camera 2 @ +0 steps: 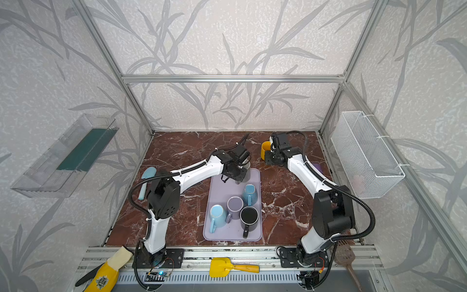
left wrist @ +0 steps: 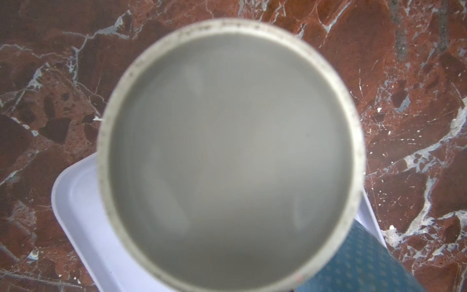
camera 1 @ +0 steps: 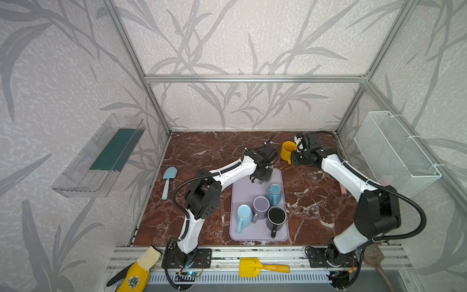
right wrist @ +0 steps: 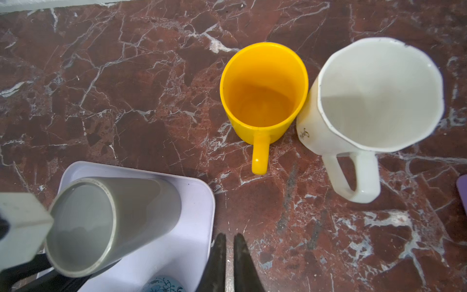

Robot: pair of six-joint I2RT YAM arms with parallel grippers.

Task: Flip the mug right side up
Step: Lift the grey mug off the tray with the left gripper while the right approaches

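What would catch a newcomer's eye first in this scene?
Probably the lavender tray mid-table, crowded with four upside-down mugs, and the left gripper at a grey mug, mouth down, at the tray's far end. Next comes the bright yellow mug, standing beside a white mug on the red marble table near the shut, empty right gripper.

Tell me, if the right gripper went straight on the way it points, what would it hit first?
Probably the bare marble tabletop. The right gripper, shut, aims at the gap between a corner of the lilac tray and the handle of the yellow mug, though depth is hard to judge.
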